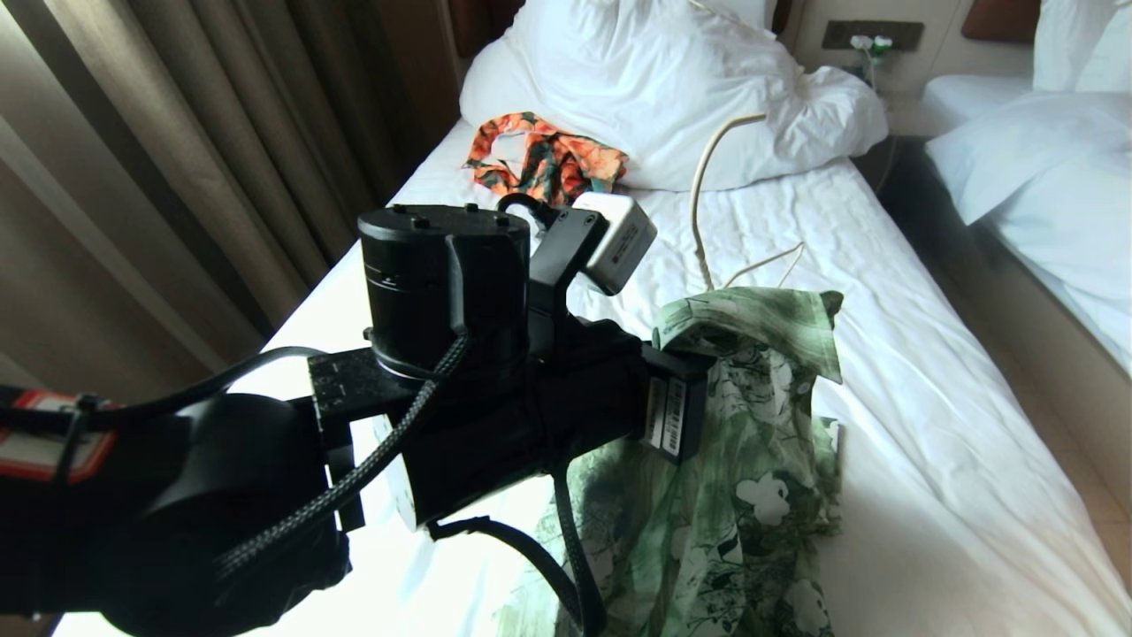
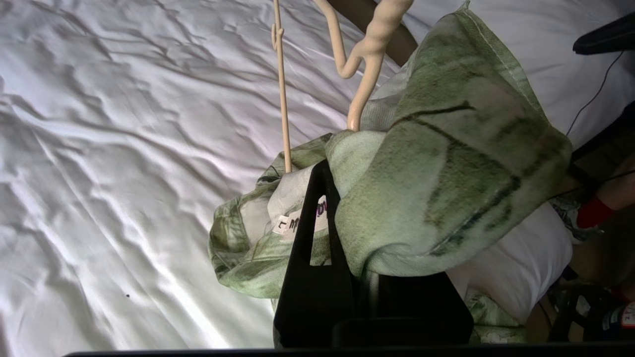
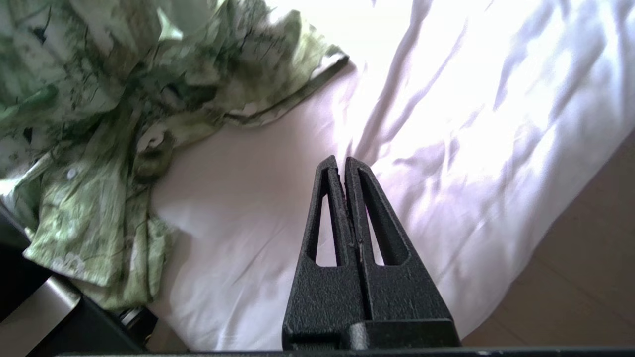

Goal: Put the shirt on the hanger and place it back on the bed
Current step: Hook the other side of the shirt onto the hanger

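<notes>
The shirt [image 1: 752,460] hung in a bunch from the left gripper [image 2: 342,198], which was raised over the bed [image 1: 929,442]; its lower folds trailed down onto the white sheet near the foot end. In the left wrist view the gripper's black fingers [image 2: 312,238] were pinched on the fabric at the collar, right by the size label, with a green fold draped over them. The hanger [image 2: 362,59] rose out of that same bunch; 1 thin arm and the curved hook stood clear of the cloth, while the rest was buried, so I could not tell whether the hanger sat inside the shoulders or was merely tangled in the collar.

The right gripper [image 3: 345,168] hovered over bare sheet beside the shirt, near the bed's edge; its 2 fingers were pressed together and held nothing.

An orange patterned garment [image 1: 548,164] lay well apart, up by the pillow [image 1: 654,80].

The risk, as I judged it, lay in the single pinch: all the weight hung from 1 point of collar, so the hanger could slide out of the loose cloth if the shirt were swung or lowered unevenly; the trailing hem could also drag and pull the shirt off 1 shoulder; and the right gripper, if it closed blind on the bunch, could catch 2 layers and trap a sleeve.
</notes>
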`<state>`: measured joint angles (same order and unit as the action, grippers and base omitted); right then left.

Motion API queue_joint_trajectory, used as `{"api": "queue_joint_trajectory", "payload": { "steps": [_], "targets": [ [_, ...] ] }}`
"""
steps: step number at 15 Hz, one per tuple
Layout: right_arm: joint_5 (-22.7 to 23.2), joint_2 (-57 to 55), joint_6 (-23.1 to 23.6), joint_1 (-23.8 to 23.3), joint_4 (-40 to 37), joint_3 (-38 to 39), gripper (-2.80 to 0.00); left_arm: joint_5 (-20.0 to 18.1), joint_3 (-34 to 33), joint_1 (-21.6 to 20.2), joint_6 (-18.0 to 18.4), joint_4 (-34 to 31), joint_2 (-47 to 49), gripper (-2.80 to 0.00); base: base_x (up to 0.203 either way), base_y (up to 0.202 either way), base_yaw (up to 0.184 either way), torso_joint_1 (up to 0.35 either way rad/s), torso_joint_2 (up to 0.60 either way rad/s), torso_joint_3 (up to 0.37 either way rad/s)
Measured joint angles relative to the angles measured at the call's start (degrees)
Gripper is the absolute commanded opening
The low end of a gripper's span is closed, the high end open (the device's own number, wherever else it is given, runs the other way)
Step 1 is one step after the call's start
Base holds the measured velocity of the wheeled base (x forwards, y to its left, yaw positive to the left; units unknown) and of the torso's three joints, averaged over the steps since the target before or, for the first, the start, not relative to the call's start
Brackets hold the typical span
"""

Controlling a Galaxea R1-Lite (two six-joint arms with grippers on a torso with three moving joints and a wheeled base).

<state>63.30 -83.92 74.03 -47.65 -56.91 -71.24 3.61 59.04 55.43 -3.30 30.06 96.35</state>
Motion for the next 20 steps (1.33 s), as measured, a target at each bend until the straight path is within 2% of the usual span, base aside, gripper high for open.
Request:
{"api": "queue_joint_trajectory", "payload": {
  "steps": [4,7,11,15,20],
  "targets": [
    [4.8,-4.2,-15.0,2.5,-7.7,-17.7,-2.8,-0.1,0.0,0.0,0.0,0.0,0.1,-2.8,0.0,0.0,0.0,0.0,0.0,0.0],
    [7.3,-7.6,-26.8,5.6,-16.2,-26.0,-2.8,-0.1,0.0,0.2,0.1,0.0,0.3,-2.8,0.0,0.0,0.0,0.0,0.0,0.0],
    [0.2,-9.3,-38.1,10.1,-20.2,-27.8,-2.8,-0.1,-0.1,0.2,0.1,0.0,0.4,-2.8,0.0,0.0,0.0,0.0,0.0,0.0],
    [-2.6,-7.3,-50.3,12.8,-20.4,-27.0,-2.8,0.0,0.2,0.2,0.2,0.0,0.6,-2.8,0.0,0.0,0.0,0.0,0.0,0.0],
    [-9.4,-9.3,-59.9,15.4,-20.6,-23.2,-2.8,0.0,0.2,0.2,0.2,0.0,0.5,-2.8,0.0,0.0,0.0,0.0,0.0,0.0]
  ]
}}
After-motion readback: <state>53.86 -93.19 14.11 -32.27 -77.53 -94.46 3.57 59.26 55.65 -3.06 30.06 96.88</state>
